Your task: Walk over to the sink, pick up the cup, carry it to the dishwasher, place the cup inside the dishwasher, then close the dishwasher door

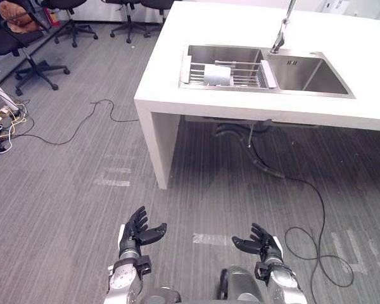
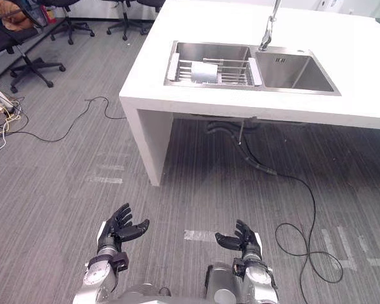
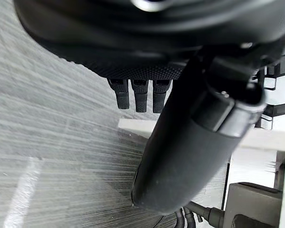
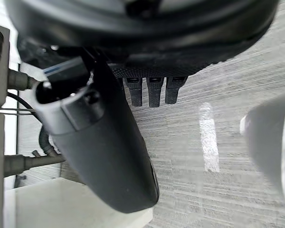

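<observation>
left hand (image 1: 138, 231), right hand (image 1: 261, 244) spread open, empty; I'd approach sink (image 1: 307, 75) squared on cup (image 1: 217, 75), far left basin

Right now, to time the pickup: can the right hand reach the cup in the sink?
Probably not: the right hand hangs open over the floor, far short of the counter, where the cup lies in the dish rack.

The sink (image 1: 302, 76) is brushed steel with a dull sheen, and the tap (image 1: 283, 28) is brighter, polished metal. The rack (image 1: 244, 76) is shiny metal wire. The cup (image 1: 217, 75) looks white, smooth and matt. The counter (image 1: 240, 25) is white and smooth, and the floor (image 1: 82, 190) is grey with a fine streaked grain. The left hand (image 1: 138, 229) and right hand (image 1: 261, 242) are dark and matt — the palms finely dimpled.
</observation>
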Robot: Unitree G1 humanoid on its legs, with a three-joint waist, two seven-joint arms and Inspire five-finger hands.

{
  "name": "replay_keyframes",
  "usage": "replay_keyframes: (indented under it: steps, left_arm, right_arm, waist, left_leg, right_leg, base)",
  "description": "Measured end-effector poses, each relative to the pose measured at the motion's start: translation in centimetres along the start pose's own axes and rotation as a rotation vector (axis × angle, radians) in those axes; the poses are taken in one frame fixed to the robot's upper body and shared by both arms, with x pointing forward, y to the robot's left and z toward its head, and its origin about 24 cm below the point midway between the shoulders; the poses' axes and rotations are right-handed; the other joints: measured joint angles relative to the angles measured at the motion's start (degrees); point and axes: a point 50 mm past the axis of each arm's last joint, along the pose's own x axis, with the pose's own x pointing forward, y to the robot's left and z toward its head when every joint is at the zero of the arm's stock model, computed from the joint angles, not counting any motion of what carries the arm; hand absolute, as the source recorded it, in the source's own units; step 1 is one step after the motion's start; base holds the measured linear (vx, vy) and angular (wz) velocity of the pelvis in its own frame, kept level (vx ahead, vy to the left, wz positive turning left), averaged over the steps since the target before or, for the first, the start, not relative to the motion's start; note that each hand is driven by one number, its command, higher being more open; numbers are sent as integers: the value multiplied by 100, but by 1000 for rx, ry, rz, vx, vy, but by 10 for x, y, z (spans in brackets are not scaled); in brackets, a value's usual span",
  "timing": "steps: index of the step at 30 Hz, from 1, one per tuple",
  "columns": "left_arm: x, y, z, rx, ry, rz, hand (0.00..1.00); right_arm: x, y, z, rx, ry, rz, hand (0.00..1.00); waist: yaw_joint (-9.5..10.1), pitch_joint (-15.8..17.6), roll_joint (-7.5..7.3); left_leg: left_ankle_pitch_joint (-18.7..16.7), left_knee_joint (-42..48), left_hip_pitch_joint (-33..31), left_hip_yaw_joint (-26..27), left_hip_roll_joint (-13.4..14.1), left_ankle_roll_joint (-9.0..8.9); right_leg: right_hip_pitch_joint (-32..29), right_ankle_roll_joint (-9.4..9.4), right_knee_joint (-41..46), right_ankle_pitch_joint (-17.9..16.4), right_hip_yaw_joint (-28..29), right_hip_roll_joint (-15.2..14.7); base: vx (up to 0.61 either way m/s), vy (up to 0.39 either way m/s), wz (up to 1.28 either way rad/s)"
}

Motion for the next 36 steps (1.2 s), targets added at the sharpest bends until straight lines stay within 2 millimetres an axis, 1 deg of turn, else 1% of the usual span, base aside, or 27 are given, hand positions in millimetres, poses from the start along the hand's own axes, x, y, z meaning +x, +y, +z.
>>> replay_keyframes:
  steps: [1,3,5,6,7,9,10,11,12,13,14,15,16,17,18,19,20,21,24,26,28,30,31,32,33,35,36]
  left_arm:
    - [1,-3,-5,-10,26,1,90]
    - [3,-8,-3,-20,19,-9,90]
    - [5,-12,-1,-28,14,-18,90]
    - [5,-15,0,-36,11,-21,90]
    - [4,-18,0,-49,11,-23,90]
    - [-1,-18,-1,-79,4,-12,90]
    - [-5,-17,-1,-89,-2,-8,90]
    - [-5,-17,1,-88,-13,-13,90]
    - [-6,-18,3,-88,-18,-15,90]
    - [-7,-17,7,-92,-39,-14,90]
    - [-10,-17,12,-96,-64,-16,90]
    - [-11,-18,14,-97,-76,-19,90]
    - [-14,-19,21,-104,-107,-27,90]
    - [-16,-20,31,-105,-150,-35,90]
    - [-17,-19,36,-101,-172,-37,90]
    - [-21,-18,51,-98,-238,-45,90]
    - [-23,-20,58,-95,-272,-51,90]
    - [-30,-22,75,-102,-348,-58,90]
    - [-54,-28,114,-97,-560,-65,90]
    - [-68,-28,125,-114,-637,-43,90]
    - [-82,-29,143,-124,-746,-37,90]
    - [-91,-30,154,-141,-812,-25,90]
    - [-98,-31,160,-167,-856,-22,90]
    - [-102,-33,164,-178,-890,-20,90]
    - [-104,-35,165,-190,-899,-23,90]
    - [-107,-44,167,-219,-919,-73,90]
    - [-108,-48,166,-220,-916,-92,90]
  right_arm:
    - [2,-7,-2,-21,15,-15,90]
    - [5,-10,7,-31,-9,-25,90]
    - [5,-13,7,-20,-9,-43,90]
    - [4,-14,5,-19,-6,-48,90]
    - [1,-15,3,-20,-9,-48,90]
    - [-3,-13,3,-22,-24,-40,90]
    - [-5,-9,4,-17,-34,-30,90]
    - [-5,-6,7,-9,-49,-28,90]
    - [-4,-6,9,-7,-56,-28,90]
    - [-4,-5,11,-7,-65,-23,90]
    - [-4,-5,11,-7,-65,-25,90]
    - [-4,-7,10,-9,-63,-29,90]
    - [-5,-10,8,-16,-57,-36,90]
    - [-4,-7,5,-13,-36,-33,90]
    - [-5,-6,2,-9,-28,-31,90]
    - [-6,-4,0,-1,-23,-27,90]
    - [-6,-4,0,-1,-24,-28,90]
    - [-5,-4,2,1,-30,-29,90]
    - [-4,-2,4,-1,-40,-23,90]
    - [-5,-2,-2,-14,-24,-21,90]
    - [-5,-3,-12,-26,18,-23,90]
    - [-7,-3,-21,-29,54,-25,90]
    - [-8,-3,-29,-32,86,-26,90]
    - [-10,-2,-37,-45,119,-19,90]
    - [-11,-2,-40,-55,132,-14,90]
    - [-11,2,-42,-80,140,12,90]
    - [-11,4,-41,-87,137,20,90]
  waist:
    - [-8,-5,194]
    - [-52,-29,263]
    - [-123,-31,270]
    - [-149,-26,273]
    - [-137,-4,310]
    - [-33,48,382]
    - [77,34,398]
    - [157,41,375]
    - [189,38,371]
    - [263,42,364]
    - [347,47,355]
    - [359,41,365]
    - [358,-11,465]
    - [390,4,384]
    - [393,-21,286]
    - [382,-69,107]
    - [390,-74,68]
    - [418,-54,15]
    - [499,-56,3]
    - [504,-65,1]
    - [501,-92,-42]
    - [478,-110,-68]
    - [441,-113,-69]
    - [374,-130,-53]
    - [353,-156,-32]
    - [323,-237,96]
    - [305,-256,129]
  left_leg:
    - [-13,-88,166,-72,220,-116]
    - [129,-210,255,-218,361,-231]
    - [201,-26,222,-325,448,-317]
    - [219,532,79,-426,512,-344]
    - [330,1703,-315,-462,635,-499]
    - [776,3348,-981,-432,908,-618]
    - [586,4031,-1422,-369,1056,-608]
    - [347,4061,-1799,-219,1053,-567]
    - [258,3917,-1932,-149,1029,-539]
    - [128,3329,-2151,-98,907,-456]
    - [133,2437,-2192,-121,675,-440]
    - [226,1928,-2173,-166,563,-418]
    - [742,856,-2087,-255,440,-404]
    - [1226,604,-1913,-173,346,11]
    - [1223,519,-1843,-156,258,24]
    - [1191,383,-1802,-130,95,89]
    - [1158,378,-1797,-121,40,130]
    - [1093,384,-1744,-45,-22,196]
    - [794,380,-1428,141,-107,239]
    - [620,373,-1262,150,-96,232]
    - [455,380,-1104,154,-115,229]
    - [394,400,-1002,152,-147,265]
    - [335,384,-879,122,-151,283]
    - [297,341,-726,67,-127,290]
    - [285,304,-664,46,-94,275]
    - [276,113,-488,24,104,185]
    - [277,81,-459,24,173,143]
  right_leg:
    - [146,-298,34,293,-81,184]
    - [160,-442,169,-55,-202,294]
    - [287,-476,238,-260,-377,296]
    - [513,-477,185,-398,-475,316]
    - [863,-510,-20,-458,-544,390]
    - [1378,-624,-384,-535,-490,585]
    - [1608,-846,-538,-681,-473,664]
    - [1748,-939,-661,-743,-412,658]
    - [1817,-939,-757,-744,-386,652]
    - [1962,-933,-924,-748,-299,626]
    - [2025,-843,-942,-788,-204,565]
    - [2041,-762,-911,-826,-185,536]
    - [2054,-526,-767,-929,-148,534]
    - [2067,-311,-533,-1042,87,508]
    - [2070,-231,-538,-1050,178,419]
    - [2104,-115,-610,-1134,278,284]
    - [2122,-107,-649,-1137,288,233]
    - [2162,-60,-667,-1163,342,138]
    - [2253,132,-421,-1264,519,0]
    - [2107,253,156,-1320,581,-6]
    - [1644,708,1289,-1303,572,-94]
    - [1385,952,1984,-1168,487,-199]
    - [1204,1079,2495,-981,380,-296]
    - [1154,867,2761,-1113,226,-352]
    - [1120,788,2788,-1241,160,-353]
    - [742,389,2589,-1614,-134,-321]
    - [640,299,2410,-1666,-192,-287]
  base:
    - [506,-212,1]
    - [441,-215,9]
    - [335,-208,40]
    - [354,-238,51]
    - [277,-189,35]
    - [214,-93,-4]
    - [269,-42,-32]
    - [215,-27,-30]
    - [269,6,-28]
    - [264,77,-35]
    - [281,112,-35]
    - [307,161,-22]
    - [321,194,-17]
    - [333,185,-12]
    - [340,161,-3]
    - [321,113,12]
    - [311,112,4]
    - [327,116,-16]
    - [204,79,-28]
    - [152,46,-14]
    - [184,36,-1]
    - [171,18,5]
    - [245,-18,18]
    - [206,-24,19]
    - [167,-56,16]
    - [182,-101,1]
    - [189,-169,-4]
